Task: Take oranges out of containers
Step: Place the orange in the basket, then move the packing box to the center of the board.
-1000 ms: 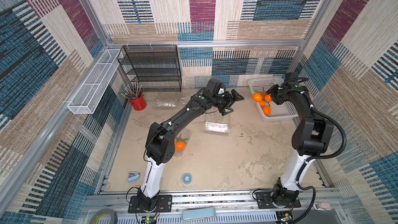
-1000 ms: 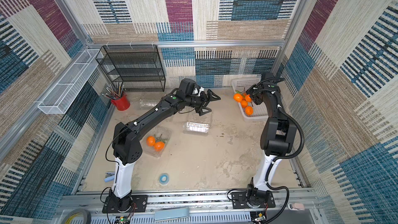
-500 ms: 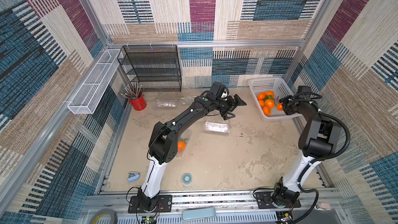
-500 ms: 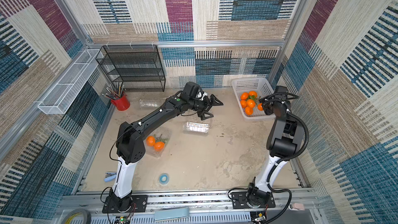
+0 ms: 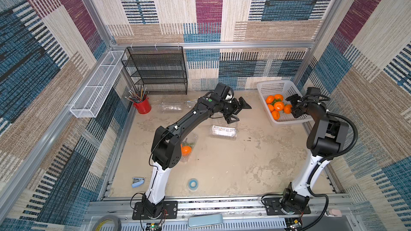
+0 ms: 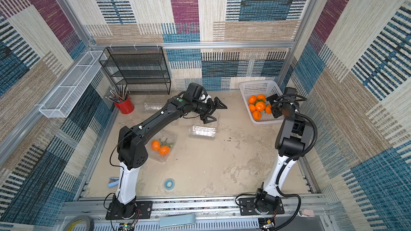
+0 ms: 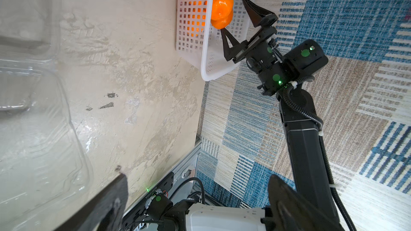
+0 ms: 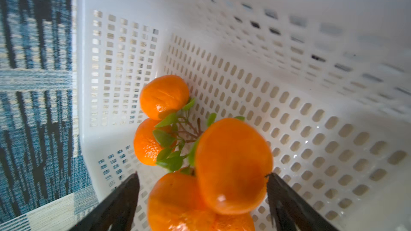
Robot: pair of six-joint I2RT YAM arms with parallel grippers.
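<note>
Several oranges [image 5: 275, 105] lie in the white basket [image 5: 278, 83] at the back right. My right gripper [image 5: 291, 107] hangs open over them; in the right wrist view a blurred orange [image 8: 233, 165] sits loose between its spread fingers [image 8: 124, 196]. My left gripper [image 5: 243, 114] is open and empty above an open clear container [image 7: 33, 130] near the middle back. That container's other half lies just in front. Another container [image 6: 165, 144], beside the left arm, holds two leafy oranges [image 6: 160, 147]. A further empty container [image 5: 173, 107] lies at the back.
A red cup of brushes [image 5: 142, 106] and a black mesh shelf [image 5: 158, 70] stand at the back left, with a white wire trough [image 5: 97, 85] on the left wall. A blue tape roll [image 5: 193, 183] and a stapler [image 5: 138, 182] lie near the front edge.
The right gripper carried an orange across to the basket's right side and has opened, so the orange is loose. The left gripper barely moved and stayed open.
</note>
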